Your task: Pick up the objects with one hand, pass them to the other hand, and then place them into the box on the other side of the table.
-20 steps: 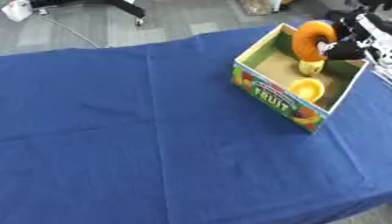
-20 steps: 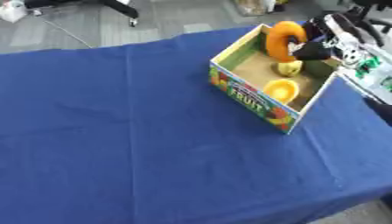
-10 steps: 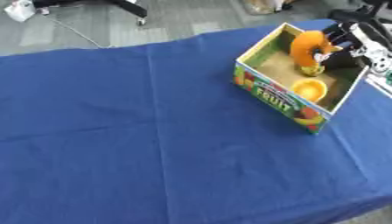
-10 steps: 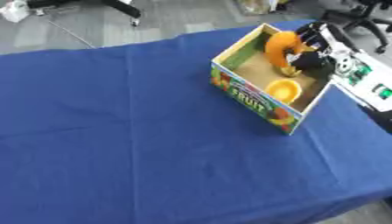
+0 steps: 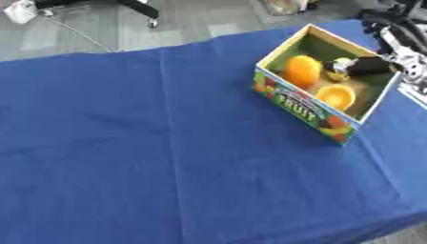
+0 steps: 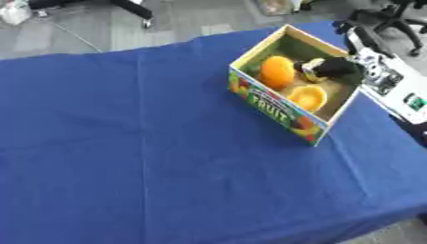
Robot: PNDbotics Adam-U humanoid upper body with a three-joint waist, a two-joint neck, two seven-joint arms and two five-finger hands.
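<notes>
A cardboard fruit box (image 5: 296, 106) with printed sides stands on the blue cloth at the right. Inside it a rounded orange object (image 5: 302, 71) rests at the near-left wall. An orange bowl-shaped piece (image 5: 335, 96) lies beside it, and a small yellow-and-white thing (image 5: 338, 66) sits toward the back. My right hand (image 6: 335, 67) reaches into the box from the right with dark fingers stretched out. They end beside the yellow thing, apart from the orange object, and hold nothing. My left hand shows in no view.
The blue cloth (image 5: 150, 143) covers the whole table, with a crease running front to back left of centre. My white-and-black right forearm (image 6: 385, 82) lies over the table's right edge. Grey floor and chair legs (image 5: 137, 7) show beyond the far edge.
My right hand has lowered the orange object from above the box down into it and let it go. The fingers have moved slightly down and to the left.
</notes>
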